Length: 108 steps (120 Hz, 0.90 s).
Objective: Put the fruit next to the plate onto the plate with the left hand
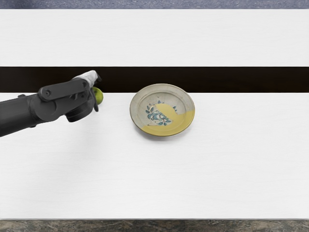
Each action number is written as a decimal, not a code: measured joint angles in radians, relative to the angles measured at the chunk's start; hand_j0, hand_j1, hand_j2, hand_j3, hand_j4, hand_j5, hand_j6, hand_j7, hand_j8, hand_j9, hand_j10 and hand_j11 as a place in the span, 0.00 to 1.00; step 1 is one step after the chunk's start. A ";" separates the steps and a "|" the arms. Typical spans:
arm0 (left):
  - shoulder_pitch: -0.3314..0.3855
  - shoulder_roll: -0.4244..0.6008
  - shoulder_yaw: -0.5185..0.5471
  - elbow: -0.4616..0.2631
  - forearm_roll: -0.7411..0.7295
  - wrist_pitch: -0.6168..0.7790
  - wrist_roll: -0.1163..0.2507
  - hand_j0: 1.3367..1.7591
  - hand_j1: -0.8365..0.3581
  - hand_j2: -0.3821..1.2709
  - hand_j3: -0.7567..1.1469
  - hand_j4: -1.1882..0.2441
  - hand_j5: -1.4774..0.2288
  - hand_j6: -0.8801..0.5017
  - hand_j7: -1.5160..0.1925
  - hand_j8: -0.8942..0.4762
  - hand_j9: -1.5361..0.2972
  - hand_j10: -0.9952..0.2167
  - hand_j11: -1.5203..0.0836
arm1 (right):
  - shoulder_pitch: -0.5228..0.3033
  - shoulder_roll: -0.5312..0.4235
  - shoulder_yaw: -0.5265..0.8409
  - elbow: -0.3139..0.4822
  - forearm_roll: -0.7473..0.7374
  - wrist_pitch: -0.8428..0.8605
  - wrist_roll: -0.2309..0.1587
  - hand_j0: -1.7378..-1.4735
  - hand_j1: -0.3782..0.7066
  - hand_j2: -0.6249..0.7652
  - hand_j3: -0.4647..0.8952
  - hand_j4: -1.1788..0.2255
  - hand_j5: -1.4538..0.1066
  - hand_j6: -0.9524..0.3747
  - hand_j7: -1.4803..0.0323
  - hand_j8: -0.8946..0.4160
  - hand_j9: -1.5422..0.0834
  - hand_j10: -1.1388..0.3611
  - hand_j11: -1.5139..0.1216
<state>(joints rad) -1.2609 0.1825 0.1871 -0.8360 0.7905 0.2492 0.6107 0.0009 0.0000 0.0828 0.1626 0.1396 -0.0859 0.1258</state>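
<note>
1. Left hand (83,99) is on the fruit (99,94). The fingers look curled round it, with one dark finger crossing its lower edge. Read that as a grasp, though most of the hand's inner side is hidden.
2. The fruit is small and green, and only its right side peeks out past the hand. It sits left of the plate (145,99), apart from it and not on it. It is close to the table's (154,179) far edge, by the dark gap (217,79). You cannot tell whether it is lifted or resting on the table.
3. Step in hand, as a judgement: secure the fruit, then carry it right to the plate.
4. Do it well:
   - Confirm the grip is firm before you move. A round fruit will likely roll out of a loose hold.
   - Lift clear of the table first, high enough to pass over the plate's raised rim.
   - Travel right and slightly toward the near side, and stop over the plate's centre, not its edge.
   - Lower until the fruit rests in the dished middle, then release gently so it doesn't roll off.
5. Risk: the far edge is right there. A slip now could send the fruit into the gap.
6. The plate is round, with a flower pattern and a yellow patch. Nothing is on it.
7. The right arm is not in view.
</note>
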 joint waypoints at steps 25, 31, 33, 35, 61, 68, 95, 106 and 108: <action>0.004 -0.007 0.003 0.004 0.003 -0.001 0.001 0.79 0.64 0.22 0.50 0.60 0.61 0.39 0.64 0.41 0.60 0.54 0.68 | 0.001 0.000 0.000 0.000 0.000 0.000 0.000 0.30 0.07 0.44 0.34 0.81 0.90 0.69 0.95 0.66 0.92 0.74 0.90; 0.005 -0.008 0.004 0.004 0.004 -0.002 0.002 0.78 0.62 0.23 0.54 0.58 0.59 0.38 0.62 0.39 0.59 0.52 0.66 | 0.001 0.000 0.000 0.000 0.000 0.000 0.000 0.30 0.07 0.44 0.34 0.81 0.90 0.69 0.95 0.66 0.92 0.74 0.90; 0.005 -0.008 0.004 0.004 0.004 -0.003 0.002 0.78 0.61 0.23 0.57 0.57 0.59 0.37 0.61 0.38 0.58 0.51 0.66 | 0.001 0.000 0.000 0.000 0.000 0.000 0.000 0.30 0.07 0.44 0.34 0.81 0.90 0.69 0.95 0.66 0.92 0.74 0.90; 0.006 -0.008 0.004 0.004 0.005 -0.003 0.002 0.78 0.60 0.23 0.59 0.57 0.58 0.36 0.60 0.38 0.58 0.51 0.65 | 0.001 0.000 0.000 0.000 0.000 0.000 0.000 0.30 0.07 0.44 0.34 0.81 0.90 0.69 0.95 0.66 0.92 0.74 0.90; 0.006 -0.007 0.004 -0.001 0.004 -0.007 0.001 0.77 0.46 0.35 0.66 0.47 0.45 0.33 0.48 0.36 0.46 0.38 0.52 | 0.003 0.000 0.000 0.000 0.000 0.000 0.000 0.30 0.07 0.44 0.34 0.81 0.90 0.69 0.95 0.66 0.92 0.74 0.90; 0.006 -0.007 0.004 -0.003 0.003 -0.009 0.002 0.78 0.40 0.41 0.68 0.44 0.41 0.38 0.43 0.41 0.42 0.38 0.47 | 0.003 0.000 0.000 0.000 0.000 0.000 0.000 0.30 0.07 0.44 0.34 0.81 0.90 0.69 0.95 0.66 0.92 0.74 0.90; -0.009 0.016 0.004 -0.018 0.005 -0.020 0.002 0.72 0.35 0.39 0.53 0.45 0.29 0.48 0.31 0.51 0.31 0.47 0.33 | 0.004 0.000 0.000 0.000 0.000 0.000 0.000 0.30 0.07 0.44 0.34 0.81 0.90 0.69 0.95 0.66 0.92 0.74 0.90; -0.045 0.072 0.003 -0.054 0.001 -0.037 0.002 0.71 0.36 0.39 0.48 0.44 0.27 0.48 0.29 0.51 0.29 0.48 0.31 | 0.005 0.000 0.000 0.000 0.000 0.000 0.000 0.30 0.07 0.44 0.34 0.81 0.90 0.69 0.95 0.66 0.92 0.74 0.90; -0.052 0.083 0.002 -0.065 -0.001 -0.041 0.002 0.71 0.35 0.39 0.47 0.44 0.26 0.48 0.29 0.51 0.29 0.48 0.31 | 0.005 0.000 0.000 0.000 0.000 0.000 0.000 0.30 0.07 0.44 0.34 0.81 0.90 0.69 0.95 0.66 0.92 0.74 0.90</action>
<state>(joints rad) -1.3130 0.2655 0.1896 -0.9006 0.7892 0.2083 0.6125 0.0057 0.0000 0.0826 0.1626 0.1396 -0.0859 0.1258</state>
